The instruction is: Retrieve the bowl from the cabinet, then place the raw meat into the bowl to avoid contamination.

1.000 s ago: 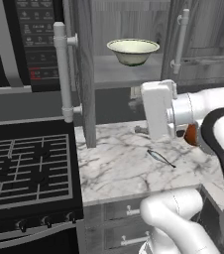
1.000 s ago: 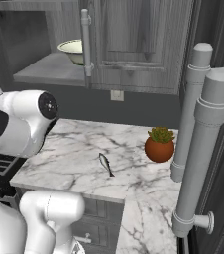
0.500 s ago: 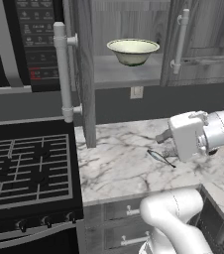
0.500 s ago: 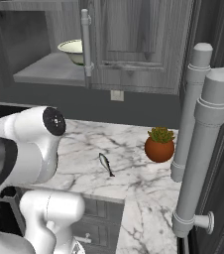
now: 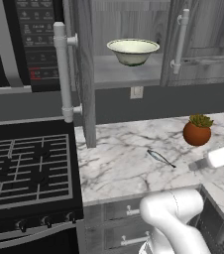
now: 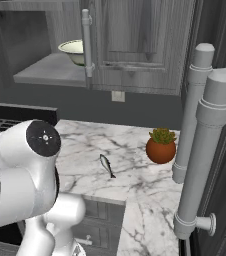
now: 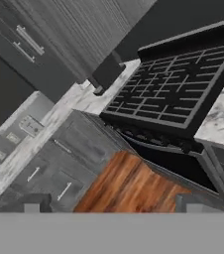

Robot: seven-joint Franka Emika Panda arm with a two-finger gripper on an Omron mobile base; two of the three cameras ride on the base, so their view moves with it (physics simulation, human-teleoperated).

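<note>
We judge the bowl [image 5: 133, 51], on the open cabinet [image 5: 203, 39] shelf set back from its front edge, rigid, breakable and glossy, best pinched across its rim. The raw meat [image 5: 160, 158] lies mid-desk, thin, probably slippery. Our end effector stands apart, empty. The right base view alone shows the sliver's fish shape; the hand view faces the stove [image 7: 173, 89].
</note>
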